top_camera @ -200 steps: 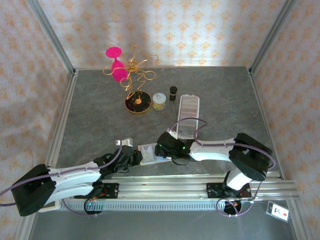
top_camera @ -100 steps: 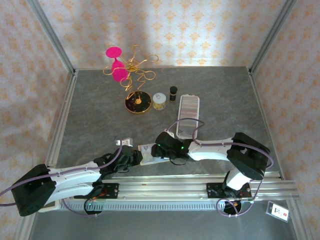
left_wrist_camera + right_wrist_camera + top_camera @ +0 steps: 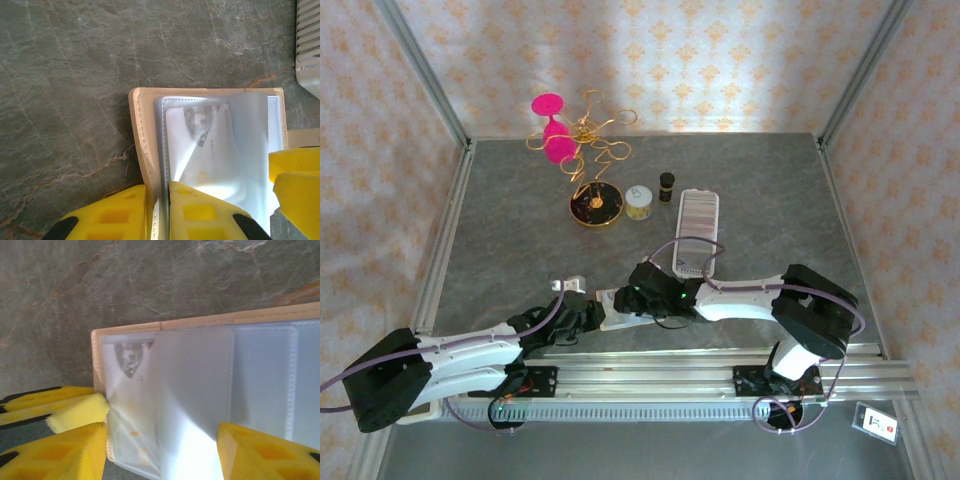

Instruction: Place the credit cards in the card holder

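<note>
- Left arm lies low, forearm stretched toward the card holder point(image 3: 141, 135). The left gripper point(image 3: 157, 195) meets it at its left edge.
- Left pincer is nearly closed, and its 2 yellow fingers point(image 3: 112, 217) pinch the holder's stitched beige border between them.
- Right arm bends at the elbow and reaches in from the holder's right. The right gripper point(image 3: 160, 432) hangs over the opened holder.
- Right jaws stand well apart and straddle the clear sleeves, with nothing visibly clamped between them.
- Top view: both wrists crowd over the holder and cover most of it. A long ribbed clear case point(image 3: 698, 232) lies just beyond the holder on the table point(image 3: 770, 200).
- Wrist views give the detail: the holder is folded open and lies flat, its clear plastic sleeves fanned — 1 sleeve is raised and catches glare.
- Contents: 1 whitish credit card point(image 3: 200, 150) with a dark mark sits inside a sleeve, next to the pinched border.
- Left wrist view: 1 finger of the right pincer sits at the holder's right edge.
</note>
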You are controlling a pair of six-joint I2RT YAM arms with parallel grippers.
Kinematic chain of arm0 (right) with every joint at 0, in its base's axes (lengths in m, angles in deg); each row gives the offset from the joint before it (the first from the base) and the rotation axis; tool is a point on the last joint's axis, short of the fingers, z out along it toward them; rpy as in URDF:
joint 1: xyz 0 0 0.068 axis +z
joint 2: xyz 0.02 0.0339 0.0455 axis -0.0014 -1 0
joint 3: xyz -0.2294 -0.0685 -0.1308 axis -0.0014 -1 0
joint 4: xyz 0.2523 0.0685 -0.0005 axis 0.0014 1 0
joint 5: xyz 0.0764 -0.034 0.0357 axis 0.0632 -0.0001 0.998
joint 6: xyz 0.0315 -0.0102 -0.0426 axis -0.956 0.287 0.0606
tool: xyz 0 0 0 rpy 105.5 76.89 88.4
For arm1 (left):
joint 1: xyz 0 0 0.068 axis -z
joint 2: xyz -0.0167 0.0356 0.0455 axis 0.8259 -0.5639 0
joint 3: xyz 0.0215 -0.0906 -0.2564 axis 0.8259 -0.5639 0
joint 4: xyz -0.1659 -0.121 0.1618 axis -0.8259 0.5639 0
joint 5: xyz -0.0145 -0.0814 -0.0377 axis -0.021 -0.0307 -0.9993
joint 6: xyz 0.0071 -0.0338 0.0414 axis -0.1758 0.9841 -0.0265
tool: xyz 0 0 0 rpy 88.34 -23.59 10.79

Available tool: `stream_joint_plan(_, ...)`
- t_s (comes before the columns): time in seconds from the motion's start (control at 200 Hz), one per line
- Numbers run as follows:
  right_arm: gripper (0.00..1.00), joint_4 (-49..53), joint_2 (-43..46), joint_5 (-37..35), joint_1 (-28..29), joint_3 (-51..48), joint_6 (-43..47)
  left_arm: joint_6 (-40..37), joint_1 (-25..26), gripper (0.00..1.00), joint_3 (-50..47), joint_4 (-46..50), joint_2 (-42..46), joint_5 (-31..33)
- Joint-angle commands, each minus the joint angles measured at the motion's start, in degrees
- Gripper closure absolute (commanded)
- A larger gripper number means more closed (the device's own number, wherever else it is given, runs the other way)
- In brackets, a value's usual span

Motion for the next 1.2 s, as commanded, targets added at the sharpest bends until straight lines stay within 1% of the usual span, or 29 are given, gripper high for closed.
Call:
stream_joint_plan(0.0,0.4,-2.9,-0.1,0.8,0.5,0.8,-1.2,0.1,-0.4,0.85,-1.3,1.2,-0.3,0.6)
stream_joint_plan(0.506,0.4,-8.5,-1.2,3.4,0.5,0.7,-2.6,0.1,-0.5,0.86,-0.9,1.7,0.6,1.2)
stream_joint_plan(0.586,0.4,-9.1,-1.8,3.9,0.5,0.7,-3.1,0.0,-0.5,0.84,-1.2,1.3,1.7,1.2)
stream_joint_plan(0.661,0.4,-10.0,-1.7,3.9,0.6,0.4,-3.5,0.0,-0.5,0.77,-1.5,1.2,2.9,1.3)
stream_joint_plan(0.731,0.4,-10.5,-1.4,3.4,0.5,0.1,-3.8,-0.1,-0.5,0.74,-1.7,1.4,3.9,1.3)
stream_joint_plan(0.836,0.41,-11.7,-1.5,3.5,0.5,-0.4,-4.5,-0.1,-0.5,0.72,-2.0,2.1,6.0,1.6)
stream_joint_plan(0.961,0.41,-13.7,-1.9,4.1,0.6,-0.7,-5.2,0.1,-0.5,0.74,-2.8,3.7,9.1,2.6)
stream_joint_plan(1.191,0.41,-15.5,-2.8,4.9,0.5,-0.8,-5.6,1.2,-0.5,0.84,-3.0,9.8,15.0,6.3)
